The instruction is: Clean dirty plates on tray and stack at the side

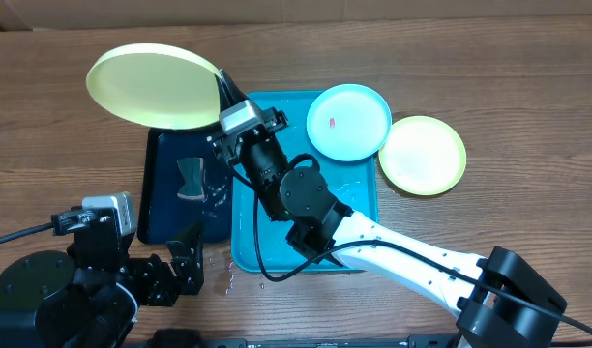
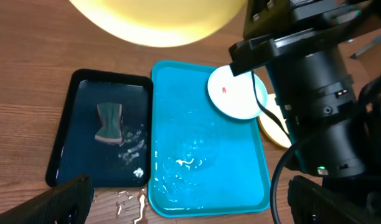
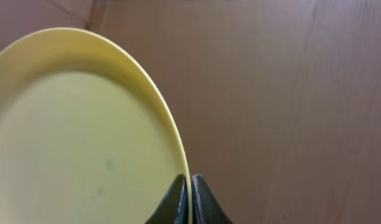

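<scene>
The right gripper is clamped shut on the rim of a round, shallow yellow-green plastic plate with a pale centre. Its two dark fingertips pinch the edge between them, and the plate is held tilted in the air over the far end of the narrow black rectangular tray and the brown wooden table. The black tray holds a film of water and a small greyish waisted pad.

Just beside it on the right lies the large bright cyan-blue rectangular plastic tray, wet inside. A light cyan round plate with a small red smear sits on its far right corner, overhanging the rim. A second yellow-green round plate lies flat on the table to the right of the blue tray, its edge meeting the cyan plate's. Which one overlaps the other is unclear.

The left gripper has its jaws spread wide and empty, near the front of both trays, where water drops dot the wood
</scene>
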`<act>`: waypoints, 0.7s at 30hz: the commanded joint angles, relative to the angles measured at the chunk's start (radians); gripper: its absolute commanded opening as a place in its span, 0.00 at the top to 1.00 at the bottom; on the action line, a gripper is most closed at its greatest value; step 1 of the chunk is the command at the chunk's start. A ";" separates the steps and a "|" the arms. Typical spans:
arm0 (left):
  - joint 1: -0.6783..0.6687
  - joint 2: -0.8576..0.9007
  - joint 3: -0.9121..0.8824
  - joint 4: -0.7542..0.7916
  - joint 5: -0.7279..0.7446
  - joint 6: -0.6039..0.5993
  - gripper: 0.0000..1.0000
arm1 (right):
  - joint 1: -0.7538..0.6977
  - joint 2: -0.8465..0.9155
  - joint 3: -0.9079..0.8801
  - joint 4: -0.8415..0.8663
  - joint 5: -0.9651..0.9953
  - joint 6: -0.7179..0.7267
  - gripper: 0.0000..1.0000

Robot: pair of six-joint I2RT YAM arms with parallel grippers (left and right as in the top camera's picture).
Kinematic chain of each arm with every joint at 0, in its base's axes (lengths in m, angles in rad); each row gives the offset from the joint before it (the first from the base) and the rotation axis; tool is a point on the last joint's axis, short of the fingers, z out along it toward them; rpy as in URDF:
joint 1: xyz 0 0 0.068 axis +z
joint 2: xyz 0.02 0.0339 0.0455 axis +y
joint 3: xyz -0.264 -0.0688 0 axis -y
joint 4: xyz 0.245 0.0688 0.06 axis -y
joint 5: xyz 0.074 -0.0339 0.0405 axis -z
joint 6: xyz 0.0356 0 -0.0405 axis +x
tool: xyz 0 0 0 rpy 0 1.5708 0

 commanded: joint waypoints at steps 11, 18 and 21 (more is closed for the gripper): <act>0.000 0.002 0.010 0.001 0.004 0.002 0.00 | 0.005 -0.029 0.022 -0.428 0.002 0.433 0.96; 0.000 0.002 0.010 0.001 0.004 0.002 0.00 | -0.001 -0.029 0.022 -0.755 0.000 0.892 0.96; 0.000 0.002 0.010 0.001 0.004 0.002 0.00 | -0.010 -0.029 0.022 -0.834 0.000 0.988 0.96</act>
